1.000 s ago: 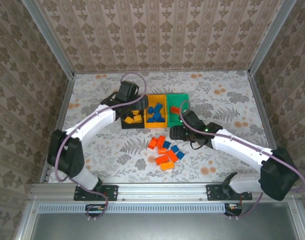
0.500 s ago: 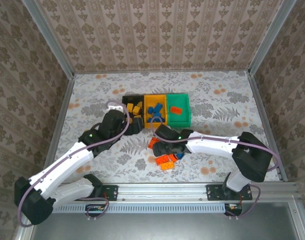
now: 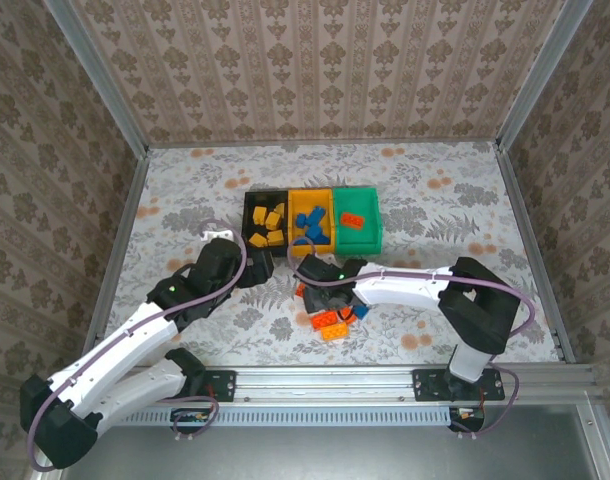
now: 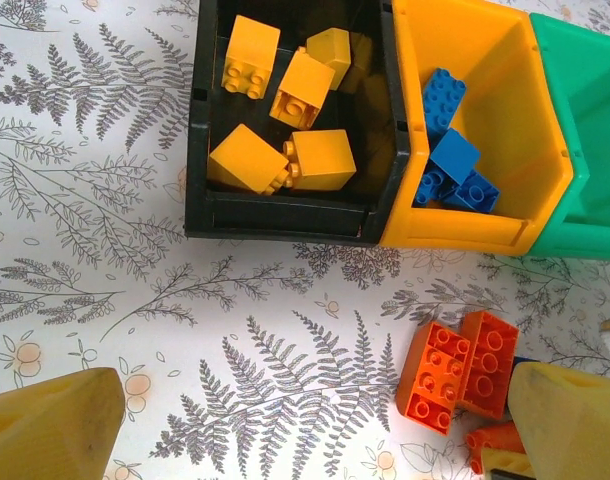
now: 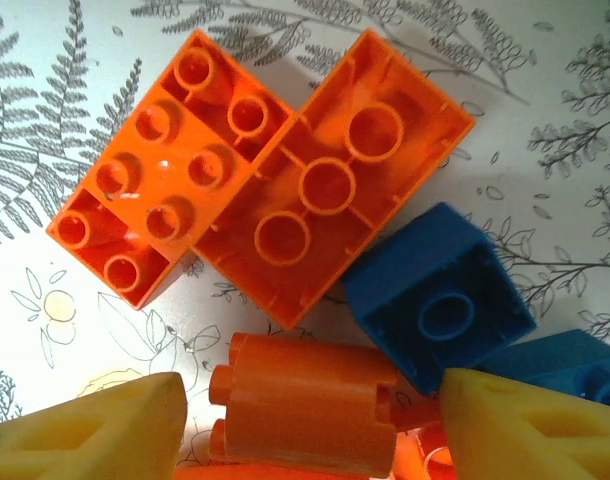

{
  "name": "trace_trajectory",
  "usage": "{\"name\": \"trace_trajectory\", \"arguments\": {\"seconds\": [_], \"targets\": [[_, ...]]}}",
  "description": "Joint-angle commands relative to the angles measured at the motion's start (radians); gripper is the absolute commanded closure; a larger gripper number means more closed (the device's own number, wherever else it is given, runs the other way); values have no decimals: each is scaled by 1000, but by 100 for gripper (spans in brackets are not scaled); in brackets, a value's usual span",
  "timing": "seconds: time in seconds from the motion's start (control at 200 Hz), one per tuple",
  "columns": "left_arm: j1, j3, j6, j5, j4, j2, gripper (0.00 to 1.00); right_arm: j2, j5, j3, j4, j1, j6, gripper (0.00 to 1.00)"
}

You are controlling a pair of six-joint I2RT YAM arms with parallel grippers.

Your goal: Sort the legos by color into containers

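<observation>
Three containers stand in a row. The black one [image 3: 251, 205] holds yellow legos [image 4: 285, 130], the yellow one [image 3: 313, 195] holds blue legos [image 4: 450, 160], and the green one [image 3: 357, 240] holds one red-orange lego [image 3: 353, 219]. A loose pile of red-orange and blue legos [image 3: 335, 318] lies in front of them. My right gripper [image 3: 320, 292] is low over that pile. Its yellow fingers [image 5: 95, 430] stand open on either side of a red-orange lego [image 5: 305, 400], with small gaps. My left gripper [image 4: 315, 430] hangs open over bare table just in front of the black container, with two red-orange legos [image 4: 460, 375] near its right finger.
The table has a floral cover [image 3: 185, 200] and is walled in by patterned panels and metal frame posts [image 3: 125, 210]. The containers sit mid-table, and the cover runs on to their left and right. A blue lego [image 5: 440, 300] touches the pile beside my right finger.
My left arm has drawn back from over the black container toward the near side. My right gripper has moved left and down onto the pile, and its jaws have narrowed.
</observation>
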Motion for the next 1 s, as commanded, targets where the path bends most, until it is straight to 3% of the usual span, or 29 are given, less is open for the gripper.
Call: {"name": "trace_trajectory", "arguments": {"seconds": [0.0, 0.595, 0.785, 0.995], "targets": [[-4, -8, -16, -23, -22, -11, 0, 32, 49, 30, -77, 18, 31, 34], [-1, -48, -23, -8, 16, -24, 0, 70, 76, 63, -82, 23, 25, 54], [0, -55, -24, -2, 19, -25, 0, -11, 88, 44, -47, 23, 5, 61], [0, -75, -22, 17, 52, -25, 0, -150, 111, 53, -72, 3, -36, 62]]}}
